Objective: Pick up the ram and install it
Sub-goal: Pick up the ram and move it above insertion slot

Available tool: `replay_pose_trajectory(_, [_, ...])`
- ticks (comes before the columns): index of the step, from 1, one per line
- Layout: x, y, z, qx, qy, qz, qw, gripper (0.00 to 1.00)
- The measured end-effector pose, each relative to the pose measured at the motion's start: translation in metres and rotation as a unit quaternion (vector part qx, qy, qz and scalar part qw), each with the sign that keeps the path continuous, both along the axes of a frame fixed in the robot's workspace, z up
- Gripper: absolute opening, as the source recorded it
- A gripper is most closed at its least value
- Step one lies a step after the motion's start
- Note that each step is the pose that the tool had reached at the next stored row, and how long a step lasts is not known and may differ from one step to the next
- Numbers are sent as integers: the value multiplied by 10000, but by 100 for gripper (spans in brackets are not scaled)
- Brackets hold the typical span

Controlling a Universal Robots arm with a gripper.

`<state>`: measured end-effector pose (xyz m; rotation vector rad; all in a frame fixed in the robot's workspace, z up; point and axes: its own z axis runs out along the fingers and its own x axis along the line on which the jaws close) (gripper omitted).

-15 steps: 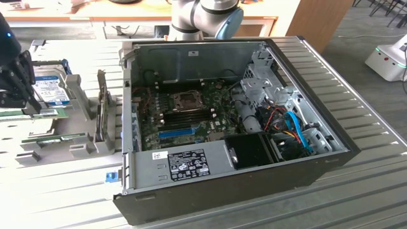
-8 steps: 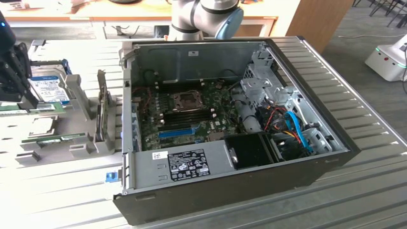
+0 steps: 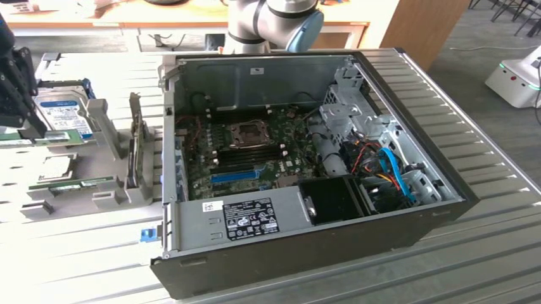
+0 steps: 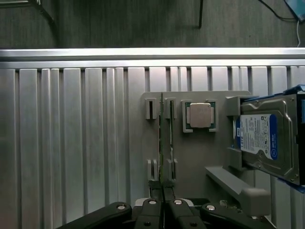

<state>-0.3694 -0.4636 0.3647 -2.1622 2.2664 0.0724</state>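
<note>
My gripper hangs over the grey parts holder at the exterior view's left. It is shut on the ram, a thin green stick held level just above the holder. In the wrist view the ram shows edge-on, running away from my gripper, whose black fingers are pressed together on its near end. A second green stick lies in a slot of the holder, and it is seen beside the held one in the wrist view.
The open computer case lies at the centre, with its motherboard and a long blue slot exposed. On the holder are a hard drive, a processor chip and an upright grey card. The table is ribbed metal.
</note>
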Motion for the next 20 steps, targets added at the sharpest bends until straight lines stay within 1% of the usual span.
replay_pose_trajectory(9, [8,0,163,0,1,0,10000,12])
replay_pose_trajectory(17, [15,0,286,0,3,0,10000,12])
replay_pose_trajectory(20, [16,0,316,0,2,0,10000,12])
